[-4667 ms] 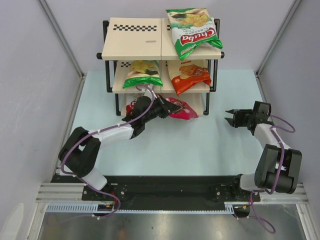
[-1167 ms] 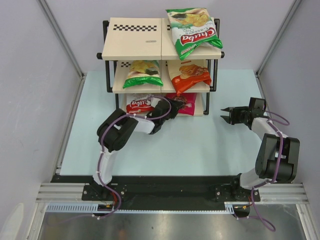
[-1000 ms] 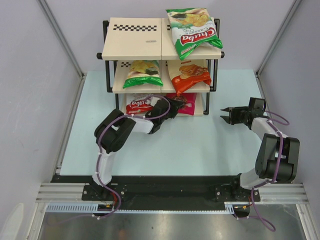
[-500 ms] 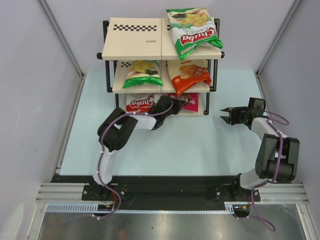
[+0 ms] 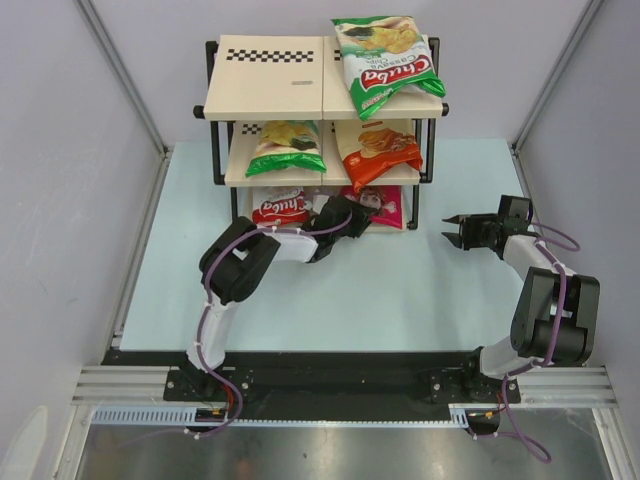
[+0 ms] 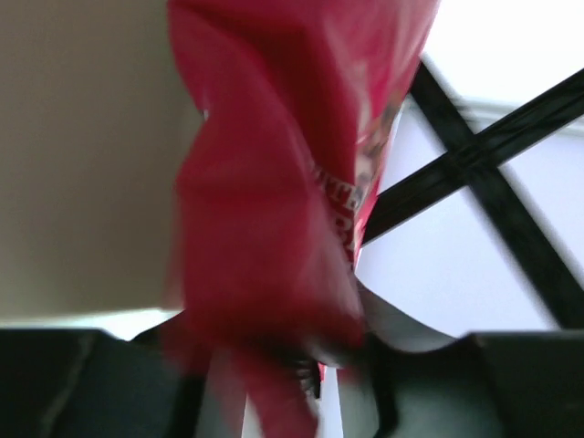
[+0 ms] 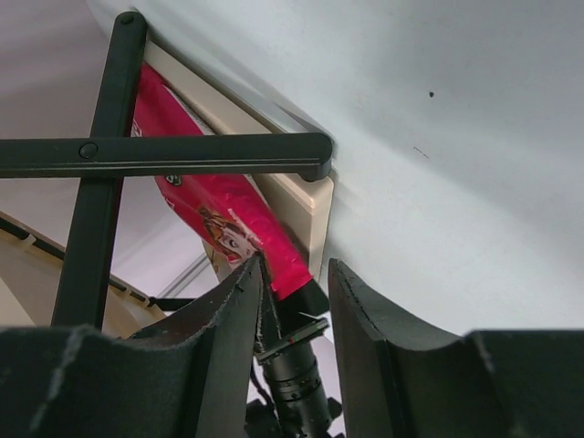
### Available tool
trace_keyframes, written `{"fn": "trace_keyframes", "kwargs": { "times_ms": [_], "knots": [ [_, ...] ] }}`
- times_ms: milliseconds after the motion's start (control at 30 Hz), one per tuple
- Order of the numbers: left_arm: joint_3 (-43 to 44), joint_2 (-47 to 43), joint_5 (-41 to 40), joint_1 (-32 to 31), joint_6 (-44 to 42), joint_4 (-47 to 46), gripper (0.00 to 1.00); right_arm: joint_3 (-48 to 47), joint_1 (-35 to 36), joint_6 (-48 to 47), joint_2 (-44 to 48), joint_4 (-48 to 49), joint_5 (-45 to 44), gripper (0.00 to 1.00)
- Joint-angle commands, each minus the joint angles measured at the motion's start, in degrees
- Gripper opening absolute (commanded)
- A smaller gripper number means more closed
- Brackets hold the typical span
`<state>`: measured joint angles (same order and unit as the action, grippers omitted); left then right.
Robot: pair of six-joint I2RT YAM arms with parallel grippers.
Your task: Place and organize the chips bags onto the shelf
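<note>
The shelf [image 5: 270, 80] stands at the back. A green-and-white Chuba bag [image 5: 385, 60] lies on its top tier. A second green bag [image 5: 287, 147] and the orange bag [image 5: 378, 150] lie on the middle tier. The red-and-white bag [image 5: 278, 207] lies on the bottom tier. My left gripper [image 5: 350, 218] is opening at the near end of the magenta bag [image 5: 387, 205], which lies on the bottom tier's right half. That bag fills the left wrist view [image 6: 274, 182] and shows in the right wrist view [image 7: 219, 210]. My right gripper [image 5: 455, 232] is open and empty, right of the shelf.
The shelf's black frame tubes [image 7: 182, 151] cross in front of the right gripper [image 7: 297, 310]. The beige board [image 6: 82, 155] is close on the left of the left gripper [image 6: 310, 365]. Grey walls enclose the pale blue table [image 5: 400, 290] on three sides.
My left gripper has carried the magenta bag from in front of the shelf onto the bottom tier and slid it to the right. The right gripper shifted slightly earlier, then stayed still.
</note>
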<state>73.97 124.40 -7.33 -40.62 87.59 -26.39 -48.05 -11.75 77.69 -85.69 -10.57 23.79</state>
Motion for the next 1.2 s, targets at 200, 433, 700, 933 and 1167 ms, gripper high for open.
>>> {"fn": "trace_keyframes", "kwargs": {
  "times_ms": [200, 433, 700, 933, 1167],
  "knots": [
    [-5.1, -10.3, 4.7, -1.5, -0.7, 1.3, 0.57, -1.9, 0.1, -1.1, 2.1, -0.3, -0.9, 0.43],
    [-12.5, -22.9, 15.0, 1.2, -4.1, 8.0, 0.66, -1.9, -0.2, -1.8, 2.2, 0.7, -1.8, 0.44],
    [-14.6, -38.4, 19.6, 5.1, -16.0, 33.2, 0.69, -1.9, -3.8, -5.3, -0.3, -0.6, -3.8, 0.45],
    [-20.3, -52.1, 17.1, 8.9, -20.5, 50.6, 0.72, -2.0, -6.3, -8.1, -3.5, -1.1, -4.3, 0.45],
    [-20.6, -67.5, 7.7, 14.2, -23.6, 63.0, 0.72, -10.8, -1.4, -21.3, -8.0, -4.2, -8.8, 0.46]
  ]
}}
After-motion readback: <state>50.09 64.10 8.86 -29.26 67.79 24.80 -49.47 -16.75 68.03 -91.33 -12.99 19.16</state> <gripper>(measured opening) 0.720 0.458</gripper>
